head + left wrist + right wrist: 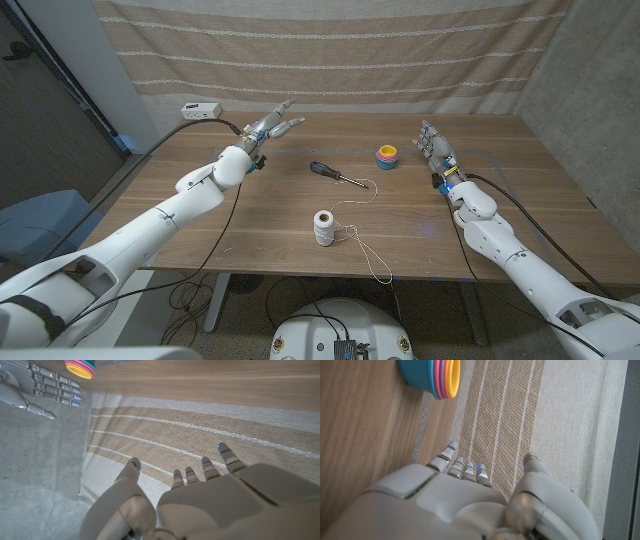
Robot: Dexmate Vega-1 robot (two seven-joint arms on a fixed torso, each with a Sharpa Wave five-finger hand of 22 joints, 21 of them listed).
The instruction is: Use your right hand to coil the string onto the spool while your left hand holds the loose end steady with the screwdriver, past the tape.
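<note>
String (365,240) lies loose on the wooden table (500,230), not yet coiled: from the white spool (324,227) near the table's front middle it loops out to the right, one strand running up toward the screwdriver (335,174) and another trailing down past the front edge.

Largest first: the table fills the middle of the head view, with a striped beige curtain (330,55) hanging behind it and grey wall to either side. The robot's left arm (150,230) comes in from the bottom left corner and its right arm (520,250) from the bottom right.

The left hand (272,127) is raised over the far left part of the table, fingers apart and holding nothing; the left wrist view shows its fingers (227,457) spread against the curtain. The right hand (433,146) stands near the far right part of the table, fingers also apart and empty; the right wrist view shows its fingers (451,452) reaching up beside the stack of cups. Both hands are well apart from the string, spool and screwdriver.

A stack of coloured cups (386,157) sits between the screwdriver and the right hand. The spool stands upright. The screwdriver, black-handled, lies beyond the spool with its shaft pointing right. A small white box (199,110) sits at the far left corner
</note>
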